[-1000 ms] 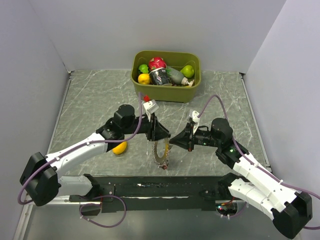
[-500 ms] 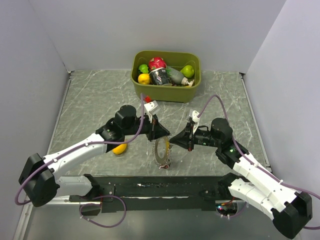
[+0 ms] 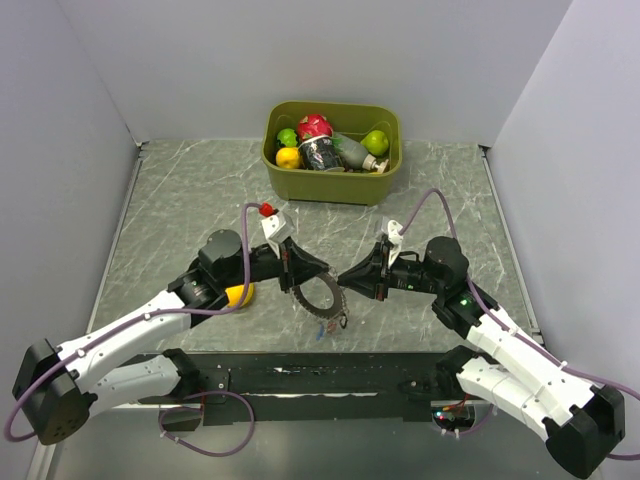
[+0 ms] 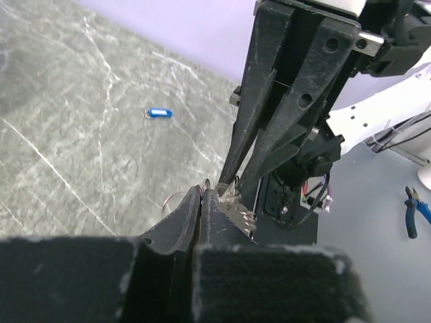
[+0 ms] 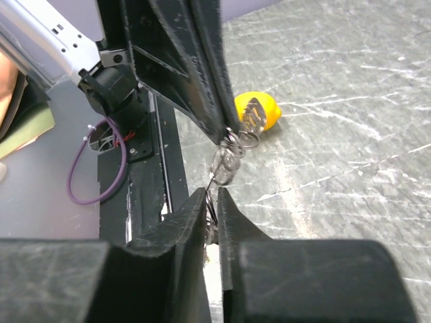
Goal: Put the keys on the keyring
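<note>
The keyring [image 3: 322,300], a grey-brown toothed ring, hangs tilted high above the table between both grippers. My left gripper [image 3: 303,276] is shut on its thin wire loop [image 4: 204,183]. From the other side my right gripper [image 3: 345,281] meets it; its jaws stand slightly apart, and a wire loop [image 5: 214,196] sits in the narrow gap against the left pad. More small loops [image 5: 232,153] dangle between the two grippers. One blue key [image 4: 158,112] lies alone on the table. Small coloured keys [image 3: 322,328] hang under the ring.
A yellow lemon [image 3: 238,294] lies beside the left arm, also in the right wrist view as the lemon [image 5: 269,108]. An olive bin [image 3: 385,185] of fruit and bottles stands at the back. A black rail [image 3: 300,378] runs along the near edge.
The left arm drew back to the left and a little higher, its jaws shutting on the ring's wire and tipping the ring flatter. The right jaws have parted a little.
</note>
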`<state>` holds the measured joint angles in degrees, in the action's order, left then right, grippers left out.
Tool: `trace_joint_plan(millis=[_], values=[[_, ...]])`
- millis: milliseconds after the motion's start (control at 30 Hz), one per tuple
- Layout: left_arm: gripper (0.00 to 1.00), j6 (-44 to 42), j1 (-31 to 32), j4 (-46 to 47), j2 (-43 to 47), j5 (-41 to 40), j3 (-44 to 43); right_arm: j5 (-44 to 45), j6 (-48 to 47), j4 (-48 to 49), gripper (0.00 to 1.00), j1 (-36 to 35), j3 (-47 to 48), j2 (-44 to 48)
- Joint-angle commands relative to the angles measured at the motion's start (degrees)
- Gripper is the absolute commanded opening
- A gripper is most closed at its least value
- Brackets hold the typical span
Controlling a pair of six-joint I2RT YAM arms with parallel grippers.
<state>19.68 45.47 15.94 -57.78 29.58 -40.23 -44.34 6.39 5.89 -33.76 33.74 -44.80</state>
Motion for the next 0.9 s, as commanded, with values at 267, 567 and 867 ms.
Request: trace_joint_plan(millis=[267, 567, 867], values=[[0.01, 1.8, 0.2, 6.7, 0.5, 0.2, -0.5, -0.1, 2.5, 6.5, 0.31, 0.2, 0.0, 0.3], [0.01, 2.0, 0.2, 6.1, 0.5, -1.6, -1.0, 2.1, 1.4, 4.7, 0.62, 0.2, -0.4, 2.0], [0.01, 2.1, 0.2, 6.0, -0.1, 2.4, -2.1, 8.3, 1.3, 5.1, 0.75, 0.3, -1.5, 6.6]])
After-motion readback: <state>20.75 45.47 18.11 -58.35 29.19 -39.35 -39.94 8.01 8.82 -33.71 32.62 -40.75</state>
